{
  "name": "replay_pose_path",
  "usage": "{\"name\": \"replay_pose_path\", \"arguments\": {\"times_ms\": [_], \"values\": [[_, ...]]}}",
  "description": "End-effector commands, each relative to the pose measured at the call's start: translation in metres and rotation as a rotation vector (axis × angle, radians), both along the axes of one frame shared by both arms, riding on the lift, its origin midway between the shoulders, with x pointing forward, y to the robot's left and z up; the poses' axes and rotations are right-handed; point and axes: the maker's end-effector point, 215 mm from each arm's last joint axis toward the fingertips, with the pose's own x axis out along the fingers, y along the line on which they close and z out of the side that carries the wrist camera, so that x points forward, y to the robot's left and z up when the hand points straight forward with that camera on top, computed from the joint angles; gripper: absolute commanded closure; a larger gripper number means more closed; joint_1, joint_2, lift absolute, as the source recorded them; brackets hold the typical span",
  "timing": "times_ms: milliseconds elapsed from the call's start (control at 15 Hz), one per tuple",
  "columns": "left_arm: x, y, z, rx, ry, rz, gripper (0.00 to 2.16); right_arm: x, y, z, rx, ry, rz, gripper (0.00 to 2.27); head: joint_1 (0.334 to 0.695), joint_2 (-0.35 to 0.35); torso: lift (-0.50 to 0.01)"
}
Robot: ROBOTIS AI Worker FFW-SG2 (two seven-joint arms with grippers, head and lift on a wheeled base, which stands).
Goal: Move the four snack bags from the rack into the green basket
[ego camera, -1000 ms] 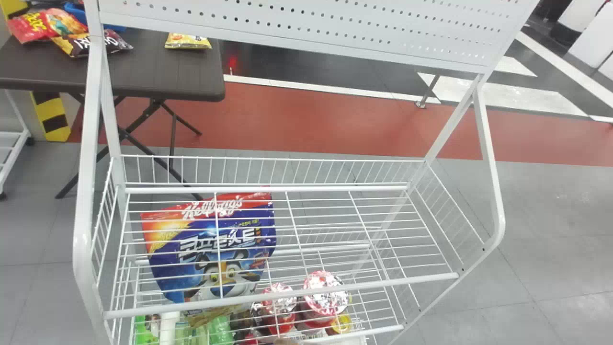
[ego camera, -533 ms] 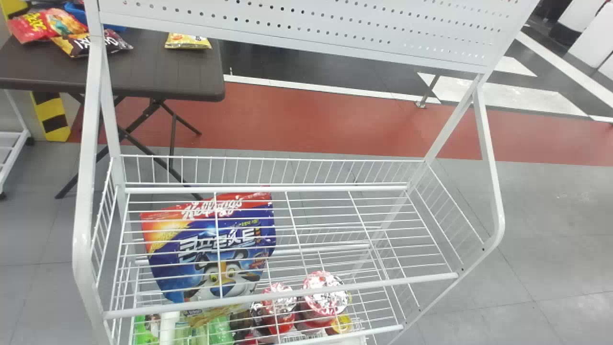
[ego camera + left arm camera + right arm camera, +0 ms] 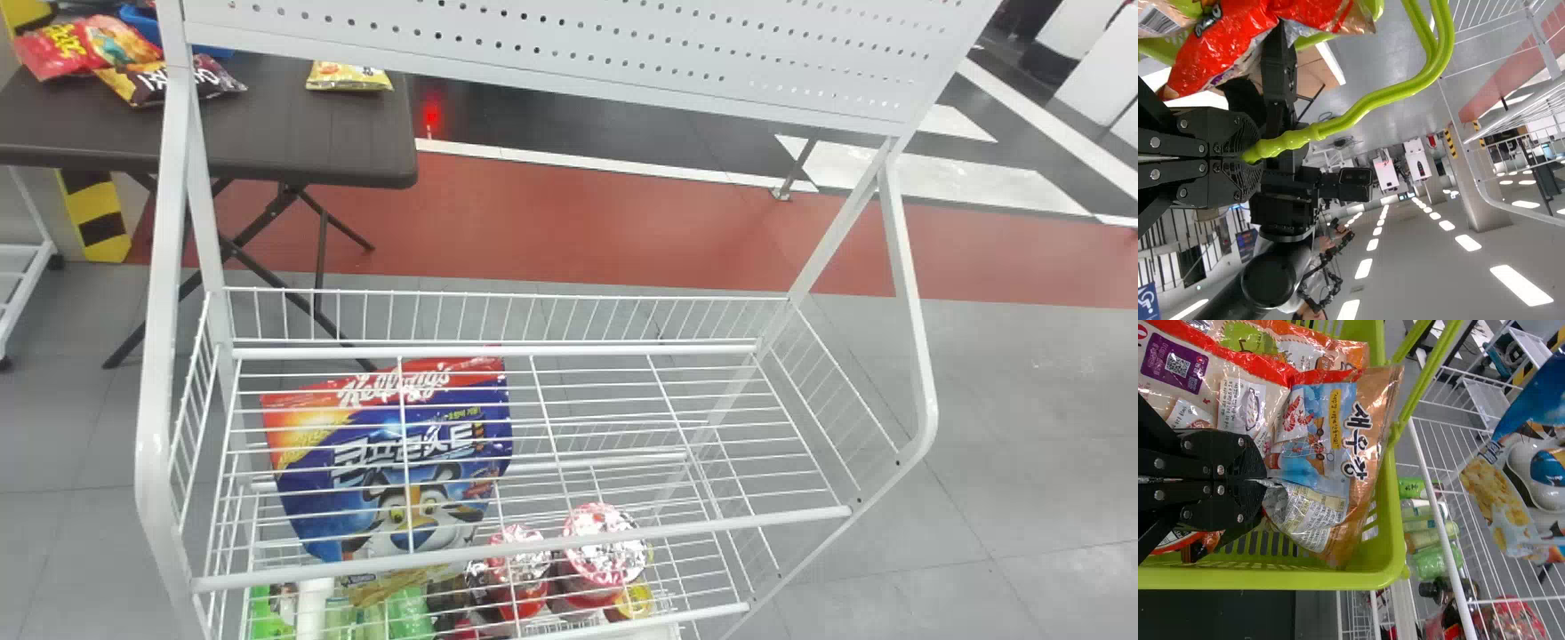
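Right tool point(image 3: 1262, 481) pinches snack bag point(image 3: 1315, 458) — inside basket point(image 3: 1393, 543).

Out past the tips of the right end effector point(image 3: 1263, 481) and apart from it are a large blue-and-red pouch point(image 3: 1551, 470), green bottles point(image 3: 1436, 561) and a dark-capped bottle point(image 3: 1451, 587). Red cups point(image 3: 605, 544) with foil lids stand close together, likewise apart from that end effector. Well ahead of both end effectors is a dark folding tabletop point(image 3: 293, 142), bearing a red packet point(image 3: 58, 49), a brown-and-yellow packet point(image 3: 169, 80) and a small yellow packet point(image 3: 349, 76). Far beyond the left end effector point(image 3: 1260, 157) are ceiling lights point(image 3: 1519, 284) and white machines point(image 3: 1385, 173).
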Motion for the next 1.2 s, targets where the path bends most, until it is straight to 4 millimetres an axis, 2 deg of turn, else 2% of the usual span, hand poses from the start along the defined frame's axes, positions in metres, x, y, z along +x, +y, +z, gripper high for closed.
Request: {"name": "replay_pose_path", "arguments": {"times_ms": [0, 200, 267, 533, 733, 867, 1133], "values": [[0.000, 0.000, 0.000, 0.000, 0.000, 0.000, 1.84, 0.009, -0.007, 0.012, 0.010, -0.040, -0.024, 0.00, 0.695, -0.350, 0.000], [0.000, 0.001, 0.000, 0.001, 0.000, 0.001, 1.84, 0.027, -0.008, 0.028, 0.003, -0.099, -0.032, 0.05, 0.695, -0.350, 0.000], [0.000, 0.001, 0.000, 0.001, 0.000, 0.001, 1.84, 0.040, -0.010, 0.038, -0.004, -0.156, -0.039, 0.05, 0.695, -0.350, 0.000], [0.000, 0.001, 0.000, 0.000, 0.000, 0.001, 1.84, 0.094, -0.019, 0.096, -0.041, -0.423, -0.061, 0.05, 0.695, -0.350, 0.000], [-0.001, -0.001, 0.000, 0.001, 0.001, -0.003, 1.84, 0.142, -0.024, 0.165, -0.173, -0.677, -0.102, 0.05, 0.695, -0.350, 0.000], [-0.002, -0.003, 0.000, 0.001, 0.000, -0.007, 1.84, 0.164, -0.015, 0.228, -0.252, -0.865, -0.162, 0.05, 0.695, -0.350, 0.000], [-0.003, -0.003, 0.001, 0.002, -0.002, -0.010, 1.84, 0.177, 0.017, 0.289, -0.341, -1.009, -0.215, 0.05, 0.695, -0.350, 0.000]]}}
